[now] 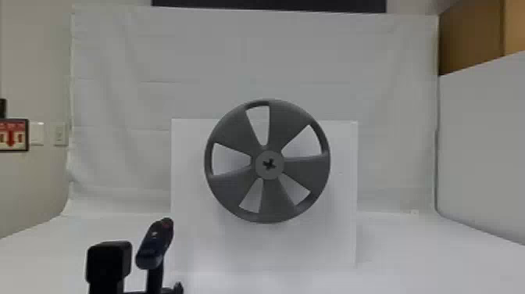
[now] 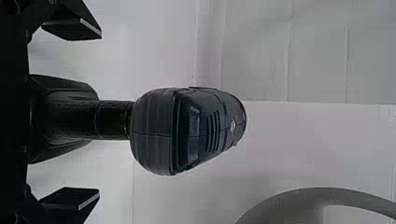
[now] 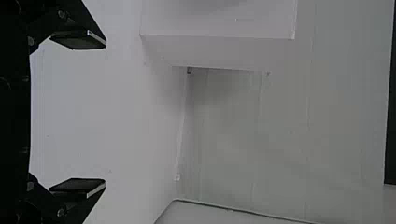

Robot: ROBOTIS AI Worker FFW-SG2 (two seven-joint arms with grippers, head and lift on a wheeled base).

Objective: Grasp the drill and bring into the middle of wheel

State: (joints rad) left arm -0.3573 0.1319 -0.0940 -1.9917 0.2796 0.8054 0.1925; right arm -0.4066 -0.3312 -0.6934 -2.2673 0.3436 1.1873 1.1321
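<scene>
Pale cloth [image 1: 390, 97] hangs behind a white panel [image 1: 187, 156] and a white tabletop [image 1: 410, 254], a plain setting that presumably keeps the dark things easy to pick out. A grey wheel [image 1: 236, 191] faces the robot in front of the panel, likely so that its hub [image 1: 269, 165] can be met straight on. Low on the left in the head view, the drill [image 1: 154, 244] is nearer the robot than the wheel; in the left wrist view it lies between the fingers [image 2: 77, 28] of the left gripper [image 2: 100, 113]. They are spread wide on either side, released, probably so that closing would catch the handle [image 2: 112, 120]; what bears the drill's weight, I cannot tell. The right gripper [image 3: 103, 113] is parted too, with nothing between its fingers, seemingly waiting. The drill looks deep navy to black, its body rounded and ribbed at one end, with a row of slim vents on the casing, above a slimmer handle and a broader black foot.
</scene>
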